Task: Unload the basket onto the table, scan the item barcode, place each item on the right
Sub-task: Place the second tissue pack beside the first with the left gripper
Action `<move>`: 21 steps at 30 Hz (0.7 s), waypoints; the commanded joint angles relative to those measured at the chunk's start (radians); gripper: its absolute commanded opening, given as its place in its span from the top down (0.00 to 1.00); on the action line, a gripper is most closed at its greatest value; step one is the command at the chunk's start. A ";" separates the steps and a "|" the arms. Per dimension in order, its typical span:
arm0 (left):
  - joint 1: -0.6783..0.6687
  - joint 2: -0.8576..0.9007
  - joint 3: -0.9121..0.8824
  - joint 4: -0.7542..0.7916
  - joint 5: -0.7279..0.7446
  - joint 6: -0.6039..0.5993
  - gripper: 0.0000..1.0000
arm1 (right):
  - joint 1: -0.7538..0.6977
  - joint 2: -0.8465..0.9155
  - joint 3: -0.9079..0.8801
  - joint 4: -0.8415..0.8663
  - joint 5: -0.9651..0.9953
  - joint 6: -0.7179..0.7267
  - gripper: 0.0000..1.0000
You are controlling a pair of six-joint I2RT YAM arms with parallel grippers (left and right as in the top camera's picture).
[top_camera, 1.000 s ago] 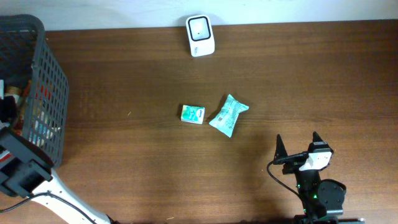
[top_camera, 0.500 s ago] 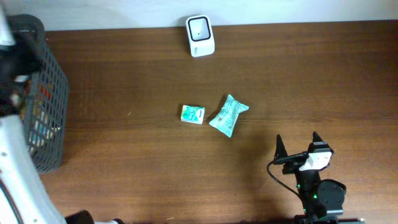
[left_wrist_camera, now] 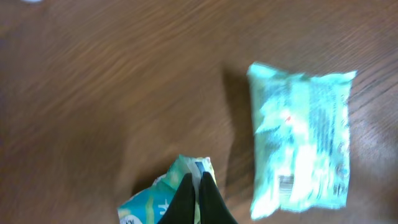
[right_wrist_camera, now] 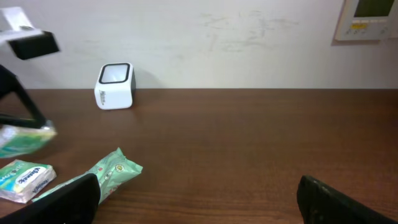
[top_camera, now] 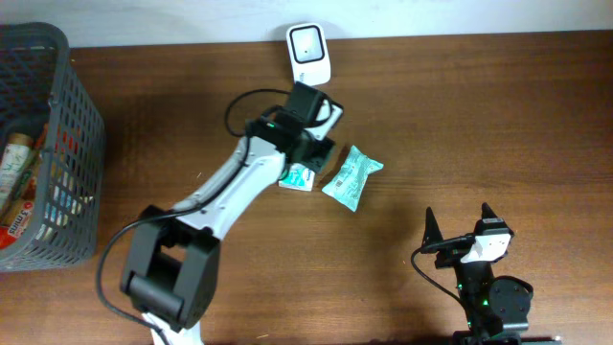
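Left gripper (left_wrist_camera: pixel 196 182), jaws pressed together on the crimped edge of a small green packet (left_wrist_camera: pixel 152 202), hangs over the worktop (top_camera: pixel 460 115). A small green box (right_wrist_camera: pixel 23 179) lies beneath it, a larger green pouch (left_wrist_camera: pixel 301 140) just to its right, the white scanner (top_camera: pixel 309 54) beyond. Right gripper (top_camera: pixel 458 215), well apart, stands wide open.
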 commanded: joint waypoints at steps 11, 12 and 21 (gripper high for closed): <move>-0.090 0.077 0.190 -0.066 -0.117 0.098 0.20 | 0.006 -0.006 -0.007 -0.001 -0.005 0.011 0.01; -0.048 0.010 0.330 -0.240 -0.183 0.167 0.20 | 0.006 -0.006 -0.007 -0.001 -0.005 0.010 0.01; 0.597 -0.251 0.637 -0.460 -0.461 0.045 0.25 | 0.006 -0.006 -0.007 -0.001 -0.005 0.011 0.01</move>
